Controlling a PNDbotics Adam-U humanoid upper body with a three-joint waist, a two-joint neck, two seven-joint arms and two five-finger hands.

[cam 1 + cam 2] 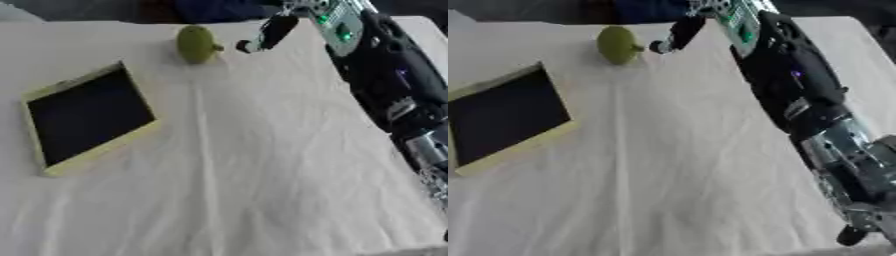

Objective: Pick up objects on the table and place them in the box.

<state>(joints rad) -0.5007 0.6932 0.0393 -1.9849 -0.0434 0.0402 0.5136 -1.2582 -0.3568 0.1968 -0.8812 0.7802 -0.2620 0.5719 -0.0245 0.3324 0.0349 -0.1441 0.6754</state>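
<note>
A small round green fruit-like object [196,44], with a short stub sticking out on its side, sits near the far edge of a table covered in a wrinkled white cloth [254,175]. The robot's right hand [273,31] reaches in along the table's right side to the far edge. One dark finger [677,34] points down toward the stub side of the green object. The fingertip is near the stub but does not touch it. The finger looks extended rather than curled, and nothing is held in the hand. The rest of the hand is cut off by the top edge of the views.

There is one green object on the cloth and one box. The box [87,118] is shallow and square, with pale yellow walls and a dark inside, and it lies near the table's left edge, turned askew. It appears to hold nothing. It is well apart from the green object, with bare cloth between them.

The black and silver right arm [815,115] runs along the right side of the table. Nothing lies between the green object and the box. The left hand does not show in either view.
</note>
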